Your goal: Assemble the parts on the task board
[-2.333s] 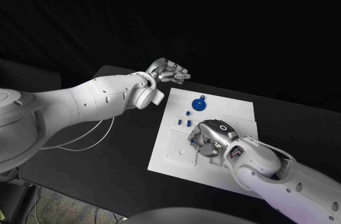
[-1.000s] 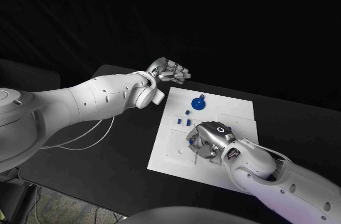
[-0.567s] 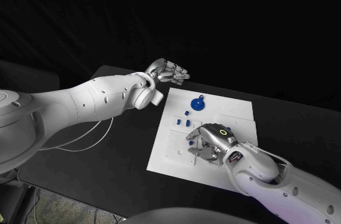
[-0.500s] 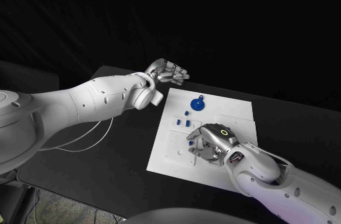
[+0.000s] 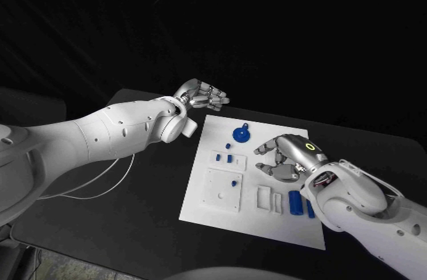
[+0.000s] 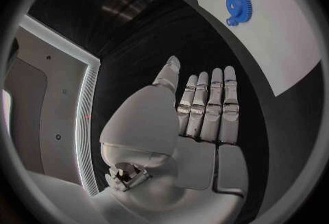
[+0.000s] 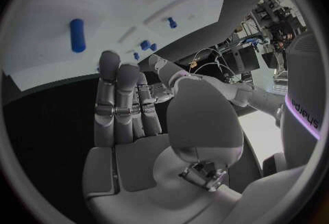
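Left to right in the head view. Left arm [image 5: 107, 132] in from 9 o'clock, white, reaching right, toward 2 to 3. Left hand [image 5: 203, 95] raised just off the task board's far left corner, over the black table [image 5: 133, 218]; fingers loosely apart, nothing held. From the left wrist camera, the same hand [image 6: 199, 120] laid out flat, fingers straight and side by side, empty palm.

Task board [image 5: 209, 206], a white plate at the centre of the table, long side running from 12 toward 6. Blue gear [image 5: 241, 132] lying near the board's far end, at about 12 o'clock from the board's middle; also seen from the left wrist [image 6: 238, 6]. Small blue pegs [image 5: 225, 158] in a short row just nearer than the gear. One more small blue piece [image 5: 233, 183] standing on the raised white block [image 5: 221, 189] at the board's left side. Two blue cylinders [image 5: 294, 202] lying side by side toward the board's right edge, at about 4 o'clock from the middle, next to pale white slots [image 5: 266, 197].

Right hand [image 5: 286, 158] hovering over the board's right side at 3 o'clock, fingers curled partway but spread, gripping nothing. From the right wrist camera, the hand [image 7: 130, 114] open with fingers straight, a blue cylinder [image 7: 77, 35] on the board beyond the fingertips. Right arm [image 5: 374, 212] in from 4 o'clock.
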Motion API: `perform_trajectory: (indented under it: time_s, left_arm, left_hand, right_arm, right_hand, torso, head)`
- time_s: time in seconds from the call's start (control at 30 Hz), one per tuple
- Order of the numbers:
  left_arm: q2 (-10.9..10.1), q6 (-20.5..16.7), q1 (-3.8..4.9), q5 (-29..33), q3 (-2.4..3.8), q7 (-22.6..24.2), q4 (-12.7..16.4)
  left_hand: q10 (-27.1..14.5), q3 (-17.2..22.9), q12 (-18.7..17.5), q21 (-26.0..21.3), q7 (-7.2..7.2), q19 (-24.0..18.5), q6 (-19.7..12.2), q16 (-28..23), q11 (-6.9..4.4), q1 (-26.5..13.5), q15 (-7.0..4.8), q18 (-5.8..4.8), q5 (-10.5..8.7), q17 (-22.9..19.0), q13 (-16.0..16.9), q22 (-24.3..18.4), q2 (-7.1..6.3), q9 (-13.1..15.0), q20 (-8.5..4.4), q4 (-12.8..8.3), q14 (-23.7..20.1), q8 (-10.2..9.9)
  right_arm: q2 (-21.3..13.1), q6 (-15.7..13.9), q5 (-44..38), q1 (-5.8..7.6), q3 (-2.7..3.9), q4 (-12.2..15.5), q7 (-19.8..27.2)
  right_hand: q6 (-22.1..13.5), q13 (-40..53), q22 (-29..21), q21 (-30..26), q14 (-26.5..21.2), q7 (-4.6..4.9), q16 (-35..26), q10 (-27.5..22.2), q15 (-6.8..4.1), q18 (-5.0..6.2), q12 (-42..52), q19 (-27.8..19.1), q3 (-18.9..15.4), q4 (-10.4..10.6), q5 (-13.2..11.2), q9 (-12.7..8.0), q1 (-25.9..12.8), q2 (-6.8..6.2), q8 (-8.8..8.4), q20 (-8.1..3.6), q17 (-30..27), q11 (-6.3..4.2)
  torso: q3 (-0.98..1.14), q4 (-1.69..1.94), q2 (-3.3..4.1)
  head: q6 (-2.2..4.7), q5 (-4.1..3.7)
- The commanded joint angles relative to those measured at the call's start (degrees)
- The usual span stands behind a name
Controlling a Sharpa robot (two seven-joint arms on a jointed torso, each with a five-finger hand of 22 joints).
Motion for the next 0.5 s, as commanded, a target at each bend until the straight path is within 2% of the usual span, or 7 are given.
perform_trajectory:
  time_s: [0.03, 0.07, 0.1, 0.2, 0.37, 0.43, 0.5]
  left_arm:
    - [-0.2, 0.5, -0.04, 0.2, 0.07, 0.6, 0.2]
    - [-0.3, 0.5, -0.04, 0.2, 0.07, 0.6, 0.2]
    - [-0.3, 0.6, -0.04, 0.3, 0.07, 0.6, 0.2]
    - [-0.4, 0.6, -0.04, 0.3, 0.06, 0.6, 0.2]
    - [-0.5, 0.7, -0.04, 0.3, 0.06, 0.6, 0.2]
    - [-0.5, 0.7, -0.04, 0.3, 0.06, 0.6, 0.1]
    - [-0.5, 0.7, -0.04, 0.3, 0.06, 0.6, 0.1]
  left_hand:
    - [-0.4, -0.1, 0.0, 0.3, -0.05, -0.1, -0.4, 0.0, -0.06, 0.0, -0.06, -0.38, -0.16, 0.0, 0.1, -0.1, 0.36, -0.1, 0.28, 0.2, -0.3, -0.1]
    - [-0.4, -0.1, 0.0, 0.3, -0.05, -0.1, -0.4, 0.0, -0.06, 0.0, -0.06, -0.38, -0.16, 0.0, 0.1, -0.1, 0.36, -0.1, 0.28, 0.2, -0.3, -0.1]
    - [-0.4, -0.1, -0.1, 0.3, -0.1, -0.1, -0.3, -0.1, -0.06, 0.1, -0.04, -0.4, -0.12, 0.0, 0.1, -0.1, 0.24, 0.0, 0.28, 0.1, -0.4, -0.1]
    - [-0.6, -0.1, 0.0, 0.2, -0.11, -0.2, -0.2, -0.1, -0.02, 0.1, 0.0, -0.42, -0.13, 0.0, 0.1, -0.1, 0.14, 0.0, 0.31, 0.1, -0.5, -0.1]
    - [-0.6, -0.1, 0.0, 0.2, -0.09, -0.2, -0.2, -0.1, -0.03, 0.0, 0.01, -0.41, -0.14, 0.0, 0.1, -0.1, 0.15, -0.1, 0.32, 0.1, -0.5, -0.1]
    - [-0.6, -0.1, 0.0, 0.2, -0.08, -0.2, -0.3, 0.0, -0.01, -0.1, 0.01, -0.4, -0.15, 0.0, 0.1, -0.1, 0.21, -0.1, 0.32, 0.2, -0.5, -0.1]
    - [-0.6, -0.1, 0.0, 0.2, -0.08, -0.2, -0.3, 0.0, -0.01, -0.1, 0.01, -0.4, -0.15, 0.0, 0.1, -0.1, 0.21, -0.1, 0.32, 0.2, -0.5, -0.1]
  right_arm:
    - [-1.1, 5.9, 3.1, 0.24, 1.28, -0.1, -2.6]
    - [-1.8, 7.8, 3.5, 0.41, 2.09, -0.4, -2.8]
    - [-2.2, 9.0, 3.7, 0.5, 2.47, -0.5, -2.9]
    - [-2.9, 12.3, 4.0, 0.68, 3.1, -1.0, -3.2]
    - [-3.6, 17.0, 3.0, 0.81, 3.57, -1.6, -3.9]
    - [-3.7, 18.5, 2.3, 0.82, 3.63, -1.8, -4.1]
    - [-3.7, 19.4, 1.6, 0.83, 3.68, -2.0, -4.3]
  right_hand:
    - [-1.9, 0.0, -0.2, 0.2, 0.2, -0.38, 0.1, -0.9, 0.16, 0.62, 0.0, 2.0, -1.3, 0.2, -0.8, -0.1, 0.2, -0.41, 0.03, 0.01, -0.1, 0.24]
    - [-2.6, 0.0, -0.4, 0.1, 0.1, -0.37, 0.1, -1.5, 0.26, 0.78, 0.0, 2.0, -3.8, 0.2, -1.2, -0.1, 0.8, -0.2, 0.01, 0.17, -0.3, 0.37]
    - [-3.2, 0.0, -0.7, 0.0, 0.0, -0.41, 0.1, -2.1, 0.38, 0.89, 0.0, 2.0, -5.6, 0.3, -1.8, -0.2, 1.2, -0.02, -0.05, 0.3, -0.4, 0.59]
    - [-4.5, 0.1, -1.9, -1.3, -0.4, -1.24, -0.9, -5.0, 0.94, 1.36, 0.2, 1.8, -11.0, 1.4, -3.5, -0.1, 2.5, 0.27, 0.02, 0.86, -1.2, 1.24]
    - [-8.8, 0.0, -4.5, -3.3, -0.6, -2.89, -2.0, -9.1, 1.56, 2.12, 0.2, 2.0, -17.5, 7.7, -3.9, -0.2, 6.3, -1.74, -0.04, 1.55, -2.8, 2.27]
    - [-9.7, 0.0, -5.3, -3.4, -0.7, -2.98, -1.8, -9.9, 1.68, 2.17, 0.2, 2.1, -18.8, 10.3, -3.4, -0.3, 7.9, -2.36, -0.11, 1.69, -3.2, 2.44]
    - [-10.1, 0.0, -5.5, -3.2, -0.7, -3.1, -1.7, -9.9, 1.69, 2.09, 0.2, 2.1, -19.1, 11.1, -3.3, -0.3, 8.5, -2.49, -0.12, 1.68, -3.4, 2.45]
  torso:
    - [0.07, -0.13, -0.05]
    - [0.08, -0.08, -0.03]
    - [0.07, -0.02, -0.01]
    - [0.15, -0.04, 0.01]
    - [0.08, -0.09, 0.01]
    - [0.07, -0.09, 0.03]
    - [0.05, -0.04, 0.02]
  head:
    - [0.54, -0.64]
    - [0.64, -0.7]
    - [0.64, -0.74]
    - [0.55, -0.58]
    - [0.43, -0.45]
    - [0.31, -0.07]
    - [0.24, -0.09]
